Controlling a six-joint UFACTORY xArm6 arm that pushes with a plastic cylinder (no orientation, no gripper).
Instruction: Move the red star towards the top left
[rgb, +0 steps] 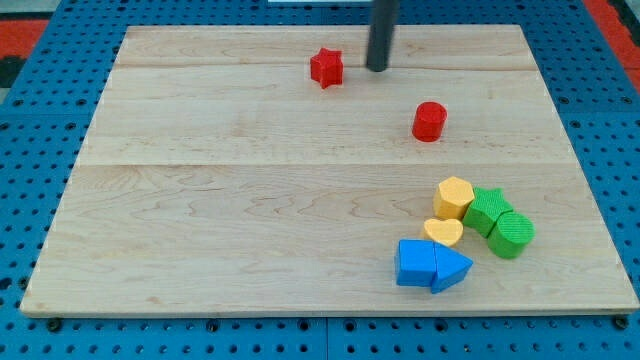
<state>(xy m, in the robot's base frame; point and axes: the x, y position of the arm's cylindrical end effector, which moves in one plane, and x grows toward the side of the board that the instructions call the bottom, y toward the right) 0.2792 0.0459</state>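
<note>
**Red star near the top edge, tip just to its right**

You have the red star (326, 67) sitting high on the wooden tabletop (230, 220), a little left of the middle of the top edge. My tip (377, 69) stands just to the star's right, close but apart from it, with a narrow strip of bare wood between the two. The rod rises straight up out of the view's top. There are no jaws on this arm to report as clenched or released; the rod simply ends in the tip.

Look to the left and upward of the star: only wood lies between it and the tabletop's top-left corner, so no block stands on that side.

The nearest neighbour is the red cylinder (429, 121), below and to the right of my tip, well apart from the star. It lies on the far side of the tip from the star.

The rest of the blocks crowd together near the view's bottom right, well away from both star and tip. There you see a yellow hexagon (454, 197) with a green block (487, 210) touching its right side, and a green cylinder (512, 234) pressed against that block lower right. A yellow heart (443, 233) sits just under the hexagon. Below the heart are a blue cube (413, 263) and a blue triangle (452, 268), touching one another.

Around the tabletop you see a blue pegboard (40, 150) surface.
</note>
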